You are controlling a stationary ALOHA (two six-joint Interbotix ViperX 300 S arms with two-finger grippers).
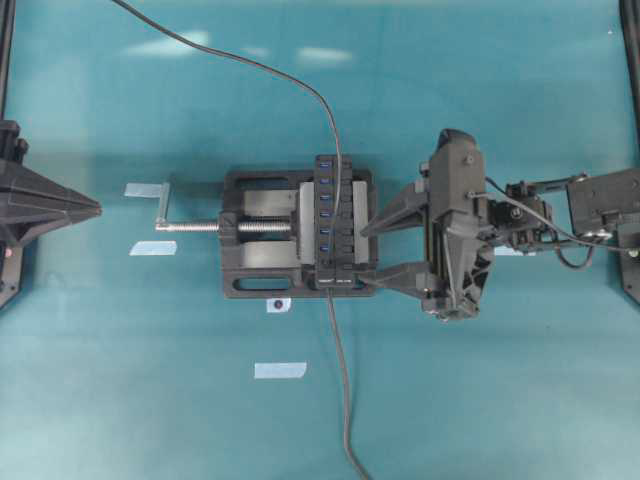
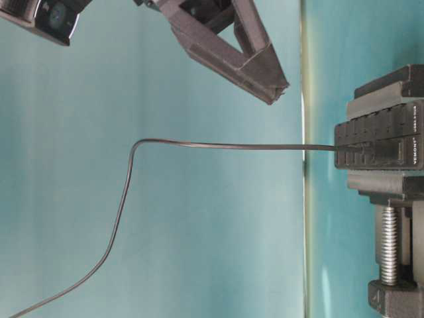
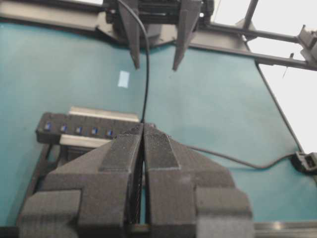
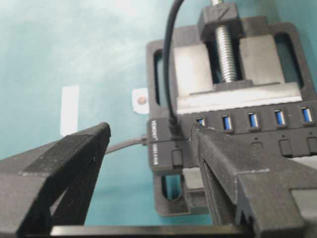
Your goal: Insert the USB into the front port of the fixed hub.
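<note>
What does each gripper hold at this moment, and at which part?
Nothing is held. The right gripper stands open beside the fixed hub; the left gripper is shut on nothing. The USB already sits in the hub.

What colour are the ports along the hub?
Blue, a row set in the black hub; clearest in the right wrist view.

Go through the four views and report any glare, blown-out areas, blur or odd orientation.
Overhead: soft lamp glare patches on the teal table, otherwise sharp. Table-level: picture turned sideways, the hub crisp, the right gripper overhead. Left wrist: top right corner blown out white; the shut left gripper soft up close. Right wrist: pale glare on the table, near fingers blurred.
</note>
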